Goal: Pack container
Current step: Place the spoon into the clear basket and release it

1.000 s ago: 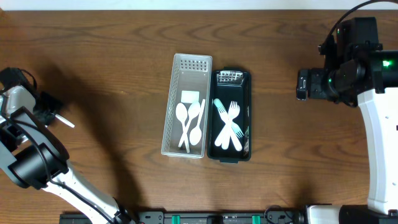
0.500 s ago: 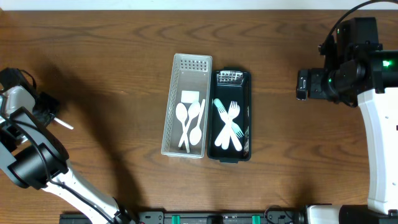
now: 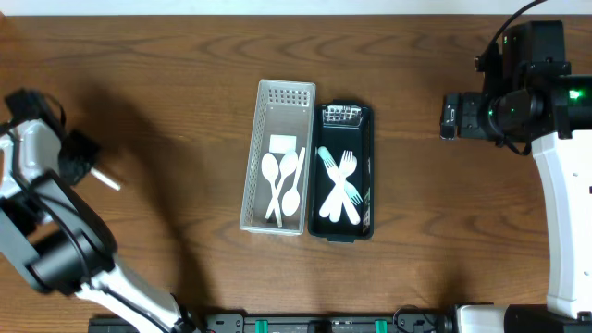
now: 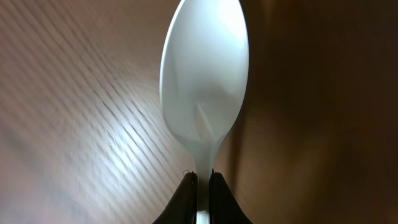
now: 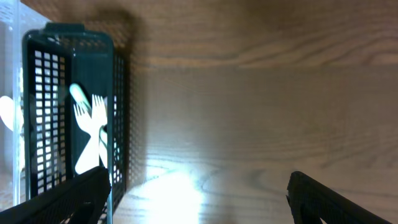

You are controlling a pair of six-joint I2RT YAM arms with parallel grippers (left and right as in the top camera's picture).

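The left tool (image 4: 200,186) is clenched on the handle of a white spoon (image 4: 205,81) — its bowl out over the surface (image 4: 74,124) — while the right tool (image 5: 198,190) hangs spread wide, released.

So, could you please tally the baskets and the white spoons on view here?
Baskets: 2, one white basket and one black basket.
Spoons: 4, three in the white basket and one held in the left gripper.
Total: 6.

Two baskets (image 3: 285,92), four white spoons (image 3: 270,168), two white forks (image 3: 349,166), one pale-green utensil (image 3: 325,155).
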